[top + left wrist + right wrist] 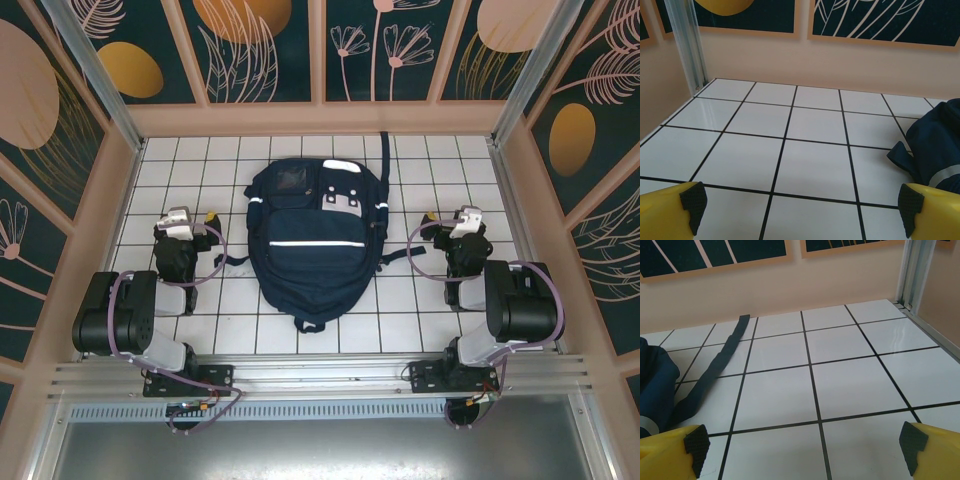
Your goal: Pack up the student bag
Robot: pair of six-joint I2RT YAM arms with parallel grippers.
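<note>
The student bag (315, 243), a large navy-blue backpack with white stripes and pale front patches, lies flat in the middle of the white tiled table (410, 310), its top toward the back wall. My left gripper (205, 217) rests to the bag's left, open, nothing between its yellow fingers (670, 212); the bag's edge (935, 145) shows at the right of the left wrist view. My right gripper (432, 217) sits to the bag's right, also open and empty. In the right wrist view the bag's side (655, 385) and a long dark strap (715, 365) lie to the left.
The strap (383, 150) runs from the bag's top to the back wall. Peach-coloured walls enclose the table on three sides, with metal posts (687, 45) in the back corners. Bare tiles lie ahead of both grippers.
</note>
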